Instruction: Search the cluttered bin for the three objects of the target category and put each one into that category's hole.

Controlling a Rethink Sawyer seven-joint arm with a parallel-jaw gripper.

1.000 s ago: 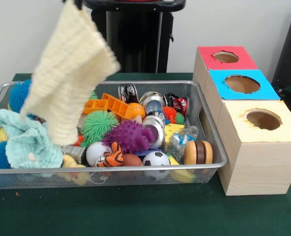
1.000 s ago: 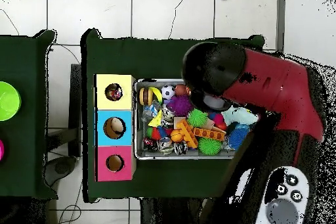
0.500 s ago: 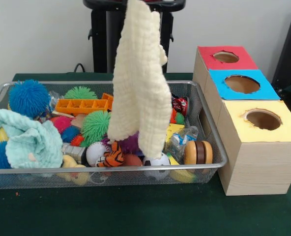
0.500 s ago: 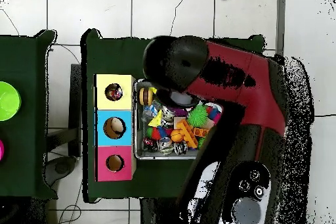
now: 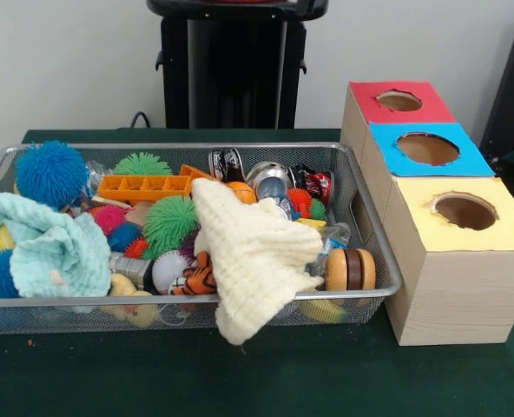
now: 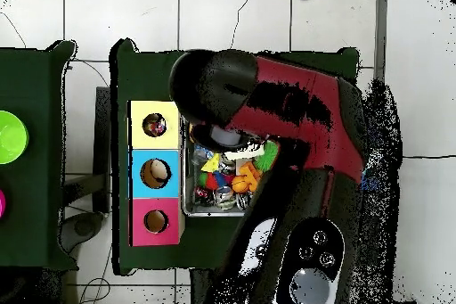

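Note:
The wire mesh bin stands on the green table, full of toys. A cream knitted cloth lies loose on the toys at the bin's front middle and hangs over the front rim. Nothing holds it. In the bin I see a mint cloth, a blue spiky ball, a green spiky ball, an orange tray, a toy hamburger and metal cans. In the overhead view the red arm covers most of the bin. The gripper shows only in the overhead view.
Three wooden boxes with round holes stand right of the bin: red top, blue top, yellow top. The black pedestal stands behind the bin. A green round thing lies on the side table.
The cream cloth hung high and swung from left toward the middle; now it has dropped onto the toys and front rim. The arm has moved further over the bin toward the boxes.

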